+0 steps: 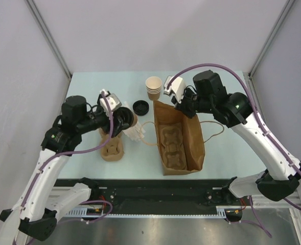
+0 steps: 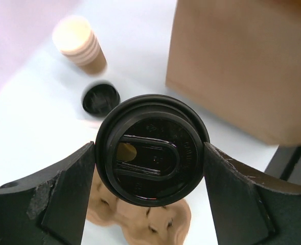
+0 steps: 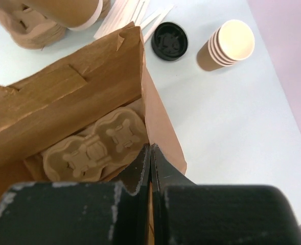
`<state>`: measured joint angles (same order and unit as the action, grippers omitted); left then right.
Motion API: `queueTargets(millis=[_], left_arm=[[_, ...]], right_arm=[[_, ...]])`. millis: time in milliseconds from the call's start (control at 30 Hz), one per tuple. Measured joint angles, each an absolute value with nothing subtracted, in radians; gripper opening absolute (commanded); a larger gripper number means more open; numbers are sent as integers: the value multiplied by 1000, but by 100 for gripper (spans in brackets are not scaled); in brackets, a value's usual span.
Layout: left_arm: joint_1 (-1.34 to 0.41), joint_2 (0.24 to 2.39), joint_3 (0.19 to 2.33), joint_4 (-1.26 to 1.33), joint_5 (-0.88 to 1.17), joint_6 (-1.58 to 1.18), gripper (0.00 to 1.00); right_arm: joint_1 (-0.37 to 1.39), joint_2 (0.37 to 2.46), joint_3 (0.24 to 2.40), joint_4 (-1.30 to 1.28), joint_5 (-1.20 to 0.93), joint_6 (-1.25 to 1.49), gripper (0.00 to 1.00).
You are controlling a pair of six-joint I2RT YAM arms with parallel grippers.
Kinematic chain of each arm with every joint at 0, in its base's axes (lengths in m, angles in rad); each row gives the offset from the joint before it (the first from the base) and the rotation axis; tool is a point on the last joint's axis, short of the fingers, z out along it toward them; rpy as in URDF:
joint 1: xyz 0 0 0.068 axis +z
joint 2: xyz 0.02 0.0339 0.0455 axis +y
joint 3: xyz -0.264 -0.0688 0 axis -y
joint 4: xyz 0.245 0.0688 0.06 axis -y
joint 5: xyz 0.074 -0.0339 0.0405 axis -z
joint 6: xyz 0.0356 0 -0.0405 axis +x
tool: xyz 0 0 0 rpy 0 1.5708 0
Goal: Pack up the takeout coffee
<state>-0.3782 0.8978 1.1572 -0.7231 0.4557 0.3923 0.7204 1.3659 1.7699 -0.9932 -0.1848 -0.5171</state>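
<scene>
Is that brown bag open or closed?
Open: the paper bag gapes upward, showing a cardboard cup carrier lying inside.

The takeout coffee (image 2: 153, 150) lid, centre of the left wrist view, is black plastic with a soft sheen; the left gripper (image 2: 149, 149) fingers (image 2: 63, 196) beside it are matt black, scuffed pale at the edges. The bag (image 3: 63, 102) is creased matt brown paper, the carrier (image 3: 91, 150) inside rough moulded pulp. The stacked cups (image 3: 227, 43), upper right, are tan paper on a smooth pale table (image 3: 232, 127).
</scene>
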Motion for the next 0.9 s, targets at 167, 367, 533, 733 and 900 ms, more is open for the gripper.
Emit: queueTargets(millis=[167, 367, 533, 733, 900], left_arm=[[-378, 917, 1318, -699, 501, 336, 39], [-382, 945, 1465, -681, 595, 287, 39], [-429, 1002, 1583, -677, 645, 262, 39], [-530, 1083, 1681, -666, 686, 199, 38], [-651, 1117, 1691, -687, 690, 200, 38]], right_arm=[[772, 1324, 1701, -920, -76, -469, 0], [775, 1298, 1678, -871, 8, -418, 0], [775, 1297, 1655, -849, 25, -375, 0], [767, 1297, 1649, -839, 38, -321, 0], [740, 1298, 1649, -839, 37, -269, 0]])
